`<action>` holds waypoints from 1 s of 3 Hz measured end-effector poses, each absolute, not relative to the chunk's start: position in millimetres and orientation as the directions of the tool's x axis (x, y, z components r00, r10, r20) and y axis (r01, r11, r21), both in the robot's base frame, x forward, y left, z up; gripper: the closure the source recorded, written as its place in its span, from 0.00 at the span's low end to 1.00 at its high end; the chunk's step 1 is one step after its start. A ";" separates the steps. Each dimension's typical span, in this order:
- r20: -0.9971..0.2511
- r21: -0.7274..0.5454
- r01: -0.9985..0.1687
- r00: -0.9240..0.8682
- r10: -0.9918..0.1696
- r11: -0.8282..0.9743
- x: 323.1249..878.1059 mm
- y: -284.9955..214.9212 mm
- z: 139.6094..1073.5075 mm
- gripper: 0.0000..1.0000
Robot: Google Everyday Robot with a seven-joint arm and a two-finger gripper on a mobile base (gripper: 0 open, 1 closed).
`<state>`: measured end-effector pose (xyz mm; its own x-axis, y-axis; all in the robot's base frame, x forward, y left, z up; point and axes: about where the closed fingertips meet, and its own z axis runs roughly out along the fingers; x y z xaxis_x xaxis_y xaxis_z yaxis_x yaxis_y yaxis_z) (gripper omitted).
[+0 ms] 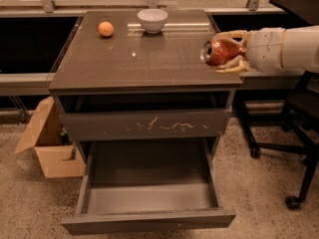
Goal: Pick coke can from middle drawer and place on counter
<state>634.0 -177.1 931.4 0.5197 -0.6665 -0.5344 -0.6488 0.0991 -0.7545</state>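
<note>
The red coke can (218,52) lies sideways in my gripper (230,52), silver end pointing left. The gripper is shut on the can and holds it above the right edge of the counter (149,59), the glossy dark top of the cabinet. The white arm comes in from the right. The middle drawer (149,193) is pulled out wide below and its dark grey inside holds nothing. The drawer front with whitish scratches (144,126) sits above it, nearly closed.
An orange fruit (105,29) and a white bowl (152,20) stand at the back of the counter. An open cardboard box (47,146) is on the floor at the left. A black office chair (294,128) stands at the right.
</note>
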 end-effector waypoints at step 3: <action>-0.619 -0.738 -0.632 0.493 -0.612 0.238 697.9 -148.1 942.1 1.00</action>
